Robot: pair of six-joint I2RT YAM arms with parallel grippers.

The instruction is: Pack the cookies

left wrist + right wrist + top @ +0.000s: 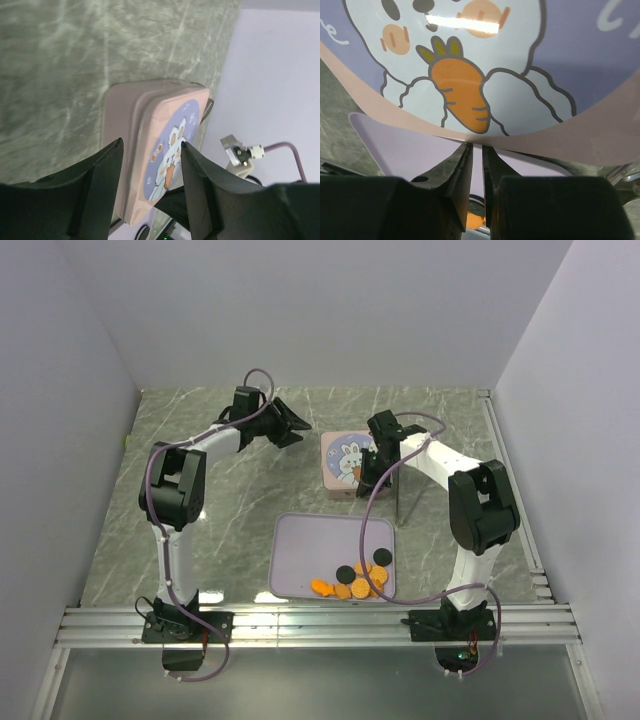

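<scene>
Marbled grey tabletop [230, 510], square pink rabbit-print tin [340, 456], left tool [298, 426] wide, right tool [476, 147] narrow at its rim, grip unclear

Cropped, too small
The pink tin [585, 135] overruns the right wrist view, its rim behind the tips of the right hand [476, 146]; the cookies [357, 581] are too small to tell shapes

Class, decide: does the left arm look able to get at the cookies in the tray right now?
Probably yes: the cookies lie uncovered in the tray, and the left gripper is open, though off beside the tin.
</scene>
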